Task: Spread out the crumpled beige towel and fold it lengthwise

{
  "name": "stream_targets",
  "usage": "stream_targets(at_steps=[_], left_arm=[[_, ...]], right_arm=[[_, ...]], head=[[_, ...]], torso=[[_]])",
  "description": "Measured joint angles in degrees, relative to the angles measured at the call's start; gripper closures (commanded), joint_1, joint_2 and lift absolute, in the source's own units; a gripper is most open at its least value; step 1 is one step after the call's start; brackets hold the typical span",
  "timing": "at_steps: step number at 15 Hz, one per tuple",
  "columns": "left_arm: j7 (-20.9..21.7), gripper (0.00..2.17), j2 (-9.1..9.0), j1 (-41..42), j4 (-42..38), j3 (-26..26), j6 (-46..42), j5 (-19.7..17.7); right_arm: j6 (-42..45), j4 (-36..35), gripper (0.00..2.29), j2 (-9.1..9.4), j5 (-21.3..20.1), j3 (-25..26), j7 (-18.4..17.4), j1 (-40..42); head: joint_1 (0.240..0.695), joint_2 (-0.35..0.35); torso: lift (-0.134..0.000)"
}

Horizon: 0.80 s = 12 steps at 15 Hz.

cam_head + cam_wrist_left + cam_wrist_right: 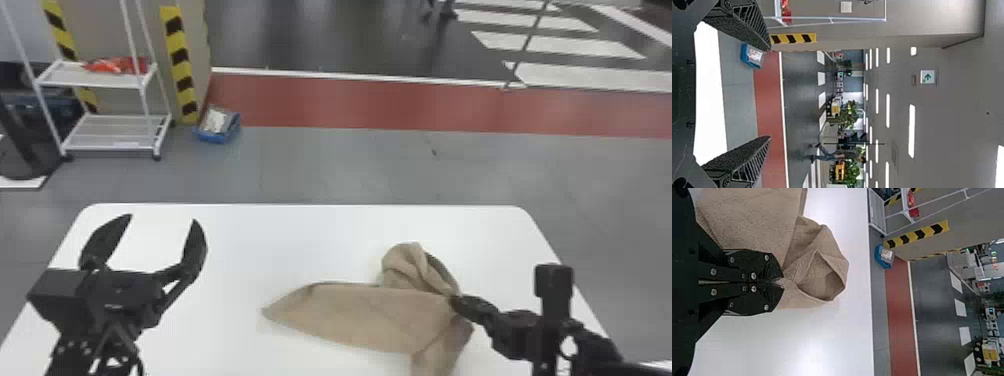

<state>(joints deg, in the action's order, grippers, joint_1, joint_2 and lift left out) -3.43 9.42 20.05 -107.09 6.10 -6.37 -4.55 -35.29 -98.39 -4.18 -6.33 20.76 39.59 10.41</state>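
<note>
From here the robot looks black, its left arm (75,352) with a boxy housing (117,290) and rough-faced fingers (736,156) latticed down their sides, its right arm (515,332) with a squared block (553,280) and plates (750,301) dotted with round silver screws (753,275).

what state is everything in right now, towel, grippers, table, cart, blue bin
towel: crumpled on the table, one end bunched up, not spread out or folded lengthwise
left gripper: open, nothing between its fingers, over the table's left side
right gripper: shut on the towel
table: holding up the towel
cart: upright, red item on its upper shelf
blue bin: on the floor, whitish contents inside
</note>
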Motion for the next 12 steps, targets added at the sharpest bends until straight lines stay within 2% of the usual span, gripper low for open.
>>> stream_targets(at_steps=[2,5,8,12], left_arm=[[-0.08,0.09,-0.02,-0.30,0.15,0.67,0.00,0.28],[-0.09,0.09,-0.02,-0.59,0.49,0.90,0.00,0.42],[-0.03,0.09,0.11,-0.41,0.47,0.22,0.00,0.28],[0.26,0.09,0.13,-0.28,0.46,0.08,0.00,0.00]], right_arm=[[4.61,5.39,1.38,-0.10,-1.81,-2.32,0.43,-0.73],[8.15,9.18,0.83,0.02,-2.83,-4.64,0.30,-1.14],[9.31,9.53,0.77,0.13,-3.57,-4.06,0.17,-0.64],[11.09,8.74,0.77,0.12,-2.44,-0.64,1.89,0.27]], head=[[0.695,-0.142],[0.695,-0.115],[0.695,-0.113],[0.695,-0.134]], torso=[[0.000],[0.000],[0.000],[0.000]])
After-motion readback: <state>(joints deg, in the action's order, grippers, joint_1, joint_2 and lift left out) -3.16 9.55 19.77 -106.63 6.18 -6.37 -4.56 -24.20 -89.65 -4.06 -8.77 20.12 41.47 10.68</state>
